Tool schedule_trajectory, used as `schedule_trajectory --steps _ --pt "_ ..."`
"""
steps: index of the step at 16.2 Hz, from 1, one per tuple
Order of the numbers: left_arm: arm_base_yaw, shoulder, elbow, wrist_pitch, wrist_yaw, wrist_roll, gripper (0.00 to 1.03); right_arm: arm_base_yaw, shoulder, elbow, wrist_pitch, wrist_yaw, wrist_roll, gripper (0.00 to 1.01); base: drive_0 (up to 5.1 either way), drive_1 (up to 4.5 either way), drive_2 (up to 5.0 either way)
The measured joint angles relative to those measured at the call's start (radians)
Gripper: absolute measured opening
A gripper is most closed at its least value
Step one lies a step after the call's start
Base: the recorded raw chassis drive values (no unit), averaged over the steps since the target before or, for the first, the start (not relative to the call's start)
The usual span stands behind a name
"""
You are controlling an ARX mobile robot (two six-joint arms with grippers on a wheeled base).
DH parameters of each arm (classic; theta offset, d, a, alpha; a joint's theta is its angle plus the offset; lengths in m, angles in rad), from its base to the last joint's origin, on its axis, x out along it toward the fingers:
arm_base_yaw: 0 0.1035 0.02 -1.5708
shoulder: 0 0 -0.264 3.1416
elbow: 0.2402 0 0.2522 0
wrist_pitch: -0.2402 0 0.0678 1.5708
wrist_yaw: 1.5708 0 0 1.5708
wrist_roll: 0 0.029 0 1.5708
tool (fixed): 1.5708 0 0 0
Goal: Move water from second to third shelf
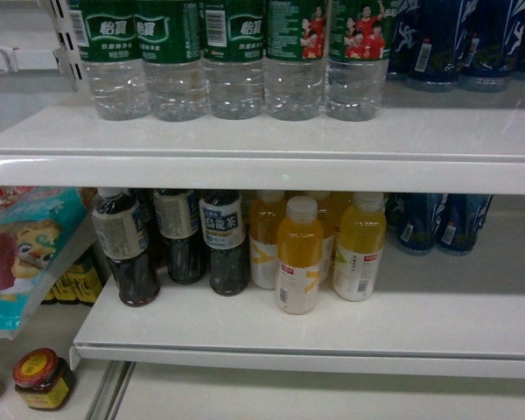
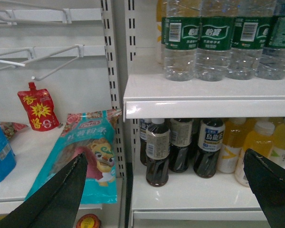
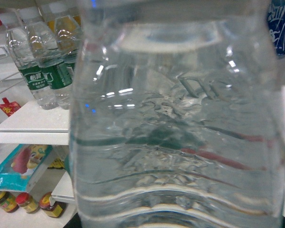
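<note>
A clear ribbed water bottle [image 3: 175, 123] fills the right wrist view, held close in front of the camera and off the shelf. It hides my right gripper's fingers. Several more water bottles [image 1: 234, 61] with green labels stand in a row on the upper white shelf [image 1: 262, 162]; they also show in the left wrist view [image 2: 213, 42] and at the left of the right wrist view [image 3: 42, 76]. My left gripper [image 2: 166, 190] is open, its dark fingers [image 2: 61, 194] spread wide with nothing between them, in front of the lower shelf [image 2: 194, 194]. Neither gripper shows in the head view.
The lower shelf [image 1: 315, 350] carries dark drink bottles [image 1: 131, 254], yellow drink bottles [image 1: 299, 254] and dark blue bottles [image 1: 437, 223] at the back right. A teal snack bag [image 1: 26, 254] and a jar [image 1: 42, 378] sit in the left bay. Wire hooks [image 2: 47, 52] stick out at the upper left.
</note>
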Motion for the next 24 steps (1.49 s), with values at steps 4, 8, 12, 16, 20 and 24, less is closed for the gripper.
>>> schedule_trajectory --steps 4,8,12,16,20,24 --pt "0.0 0.0 0.0 0.0 0.0 0.0 0.98 0.0 0.001 0.0 0.002 0.0 0.0 0.43 -3.8 1.95 1.9" --pt "0.0 0.0 0.0 0.0 0.0 0.0 0.98 0.0 0.0 0.0 0.002 0.0 0.0 0.43 -3.8 1.9 1.9" --pt "0.0 0.0 0.0 0.0 0.0 0.0 0.98 0.0 0.0 0.0 0.0 0.0 0.0 0.43 -3.9 1.9 1.9" --pt "0.0 0.0 0.0 0.0 -0.002 0.0 0.98 0.0 0.001 0.0 -0.001 -0.003 0.0 0.43 -1.9 1.01 1.0" --pt "0.0 0.0 0.0 0.0 0.0 0.0 0.98 0.0 0.001 0.0 0.0 0.002 0.0 0.43 0.0 0.0 0.0" --pt "0.0 0.0 0.0 0.0 0.0 0.0 0.98 0.0 0.001 0.0 -0.001 -0.001 0.0 0.43 0.0 0.0 0.0"
